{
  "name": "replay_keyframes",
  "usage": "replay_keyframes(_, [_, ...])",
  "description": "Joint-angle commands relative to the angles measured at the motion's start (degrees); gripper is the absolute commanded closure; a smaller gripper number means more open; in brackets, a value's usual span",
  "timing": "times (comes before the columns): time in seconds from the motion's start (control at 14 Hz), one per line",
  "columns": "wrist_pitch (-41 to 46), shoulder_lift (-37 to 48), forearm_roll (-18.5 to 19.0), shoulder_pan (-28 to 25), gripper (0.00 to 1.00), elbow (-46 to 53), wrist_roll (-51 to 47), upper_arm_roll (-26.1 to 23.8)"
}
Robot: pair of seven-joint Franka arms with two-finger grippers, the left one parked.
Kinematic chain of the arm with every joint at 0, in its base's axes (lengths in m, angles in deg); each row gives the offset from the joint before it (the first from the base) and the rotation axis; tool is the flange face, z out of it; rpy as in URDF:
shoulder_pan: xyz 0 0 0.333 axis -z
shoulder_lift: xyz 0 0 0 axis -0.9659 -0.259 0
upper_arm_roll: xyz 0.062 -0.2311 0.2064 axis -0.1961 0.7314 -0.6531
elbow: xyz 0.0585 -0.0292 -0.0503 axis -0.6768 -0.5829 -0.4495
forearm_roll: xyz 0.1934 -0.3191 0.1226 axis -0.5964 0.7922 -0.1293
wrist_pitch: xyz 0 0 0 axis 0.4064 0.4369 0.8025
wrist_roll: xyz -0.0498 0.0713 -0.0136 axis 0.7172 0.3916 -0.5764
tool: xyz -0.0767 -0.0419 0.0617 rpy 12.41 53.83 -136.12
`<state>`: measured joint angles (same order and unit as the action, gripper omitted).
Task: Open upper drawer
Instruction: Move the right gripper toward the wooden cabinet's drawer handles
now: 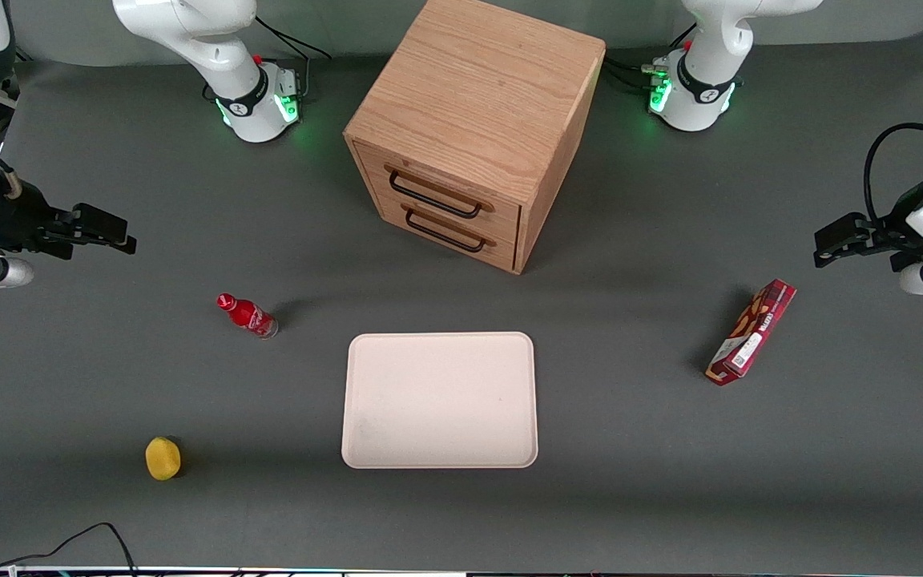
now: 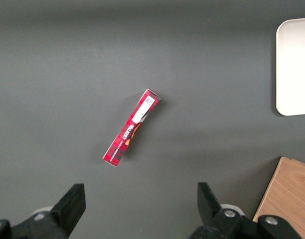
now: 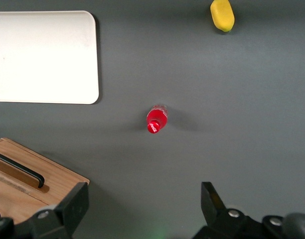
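Drawer status: upper drawer [image 1: 437, 192] shut, topmost in the oak cabinet [image 1: 473, 104] | gripper [image 1: 105, 232] — jaws spread, empty, well apart toward the working arm's end | we judge it stiff, sliding straight (hook the thin black handle [image 1: 433, 200] mid-span — not the lower one).

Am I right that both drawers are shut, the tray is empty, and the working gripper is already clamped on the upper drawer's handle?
Not quite. Both drawers are shut and the tray is empty, but the gripper is open and hangs clear of the cabinet, toward the working arm's end of the table. The front view shows the upper drawer untouched.
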<state>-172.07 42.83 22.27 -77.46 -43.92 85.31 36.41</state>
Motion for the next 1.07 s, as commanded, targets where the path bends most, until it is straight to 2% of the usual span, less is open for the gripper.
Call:
replay_keyframes(0.0, [-0.9, 0.2, -0.3, 0.6, 0.0, 0.6, -1.2, 0.1])
replay_keyframes(0.5, [-1.9, 0.1, -0.7, 0.6, 0.0, 1.5, -1.0, -0.2])
replay_keyframes(0.64, [-1.8, 0.1, -0.3, 0.2, 0.0, 1.5, 0.5, -0.3])
replay_keyframes(0.79, [-1.8, 0.1, -0.9, 0.4, 0.0, 1.5, 6.6, -0.5])
replay_keyframes(1.0, [-1.9, -0.1, -0.9, -0.4, 0.0, 1.6, 8.5, -0.6])
